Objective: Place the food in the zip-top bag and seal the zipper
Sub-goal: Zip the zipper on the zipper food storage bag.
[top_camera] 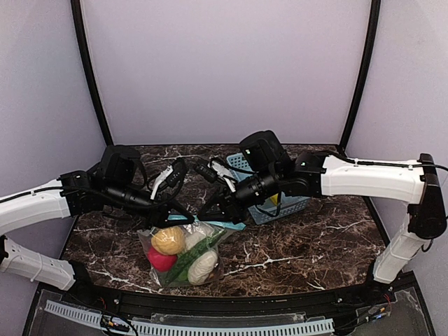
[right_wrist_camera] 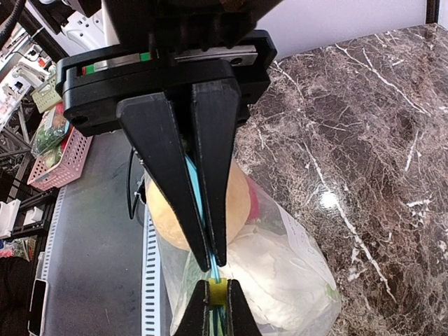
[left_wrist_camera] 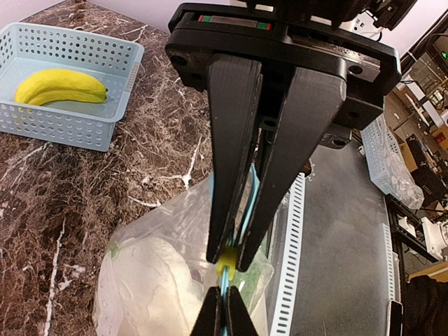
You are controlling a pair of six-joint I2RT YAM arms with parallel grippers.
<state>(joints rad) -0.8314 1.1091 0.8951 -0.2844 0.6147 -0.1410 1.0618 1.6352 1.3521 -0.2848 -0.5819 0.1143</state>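
Note:
The clear zip-top bag [top_camera: 183, 255] lies near the front edge and holds an orange [top_camera: 169, 240], a red apple [top_camera: 161, 260], a green cucumber [top_camera: 192, 257] and a white cauliflower [top_camera: 204, 267]. My left gripper [left_wrist_camera: 229, 260] is shut on the strip of the teal zipper [left_wrist_camera: 248, 204]. My right gripper [right_wrist_camera: 215, 259] is shut on the yellow slider right beside it. The two pairs of fingertips nearly touch above the bag's mouth [top_camera: 210, 225]. A yellow banana [left_wrist_camera: 59, 86] lies in the basket.
The light blue lattice basket [top_camera: 287, 206] stands on the marble table behind and to the right of the bag, under my right arm. A perforated white rail [top_camera: 210, 325] runs along the table's front edge, close to the bag.

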